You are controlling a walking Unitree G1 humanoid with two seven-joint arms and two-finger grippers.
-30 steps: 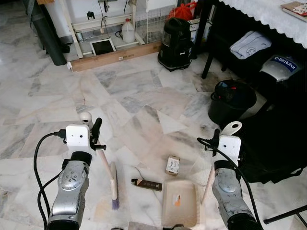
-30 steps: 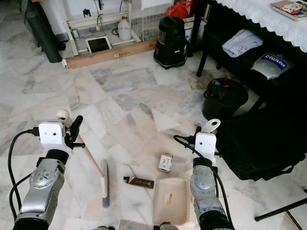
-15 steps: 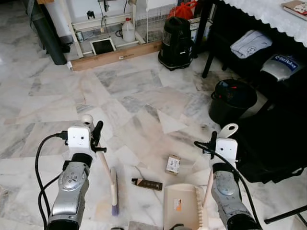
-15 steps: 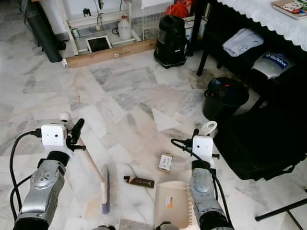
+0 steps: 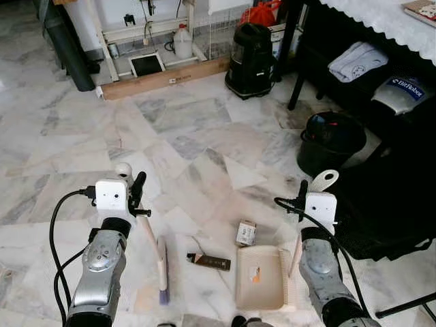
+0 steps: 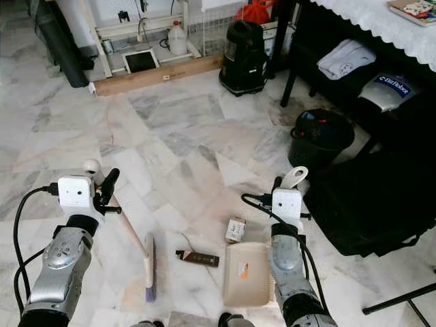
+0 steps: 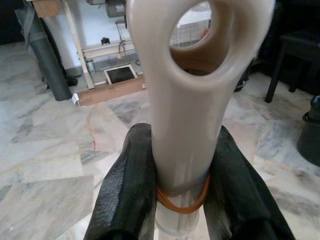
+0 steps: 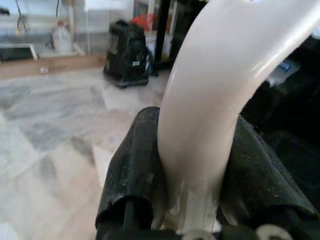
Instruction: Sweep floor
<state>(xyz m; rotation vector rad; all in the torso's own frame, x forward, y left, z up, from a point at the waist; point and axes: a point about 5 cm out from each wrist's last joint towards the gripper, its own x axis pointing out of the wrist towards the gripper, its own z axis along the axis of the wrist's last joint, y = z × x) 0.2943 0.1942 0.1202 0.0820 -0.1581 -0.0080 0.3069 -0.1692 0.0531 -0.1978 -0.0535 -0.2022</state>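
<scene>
My left gripper [image 5: 134, 195] is shut on the pale handle of a hand brush [image 5: 162, 271], whose purple-tipped head rests on the marble floor. In the left wrist view the black fingers [image 7: 127, 195] clamp that handle [image 7: 185, 110], with a rubber band below. My right gripper [image 5: 302, 197] is shut on the cream handle of a dustpan [image 5: 262, 278] lying flat on the floor with an orange scrap in it. The right wrist view has the fingers [image 8: 132, 170] squeezing that handle [image 8: 210, 115]. A small box [image 5: 246, 233] and a dark bar [image 5: 208, 261] lie between brush and dustpan.
A black bucket [image 5: 331, 143] and a black bag [image 5: 392, 211] stand close on the right, under a table with a white cloth. A black canister [image 5: 251, 61] and a wooden plank [image 5: 163, 78] sit further ahead. Open marble floor lies in the middle.
The dustpan has slid forward and now lies just behind the small box. The brush and left gripper have hardly moved.
</scene>
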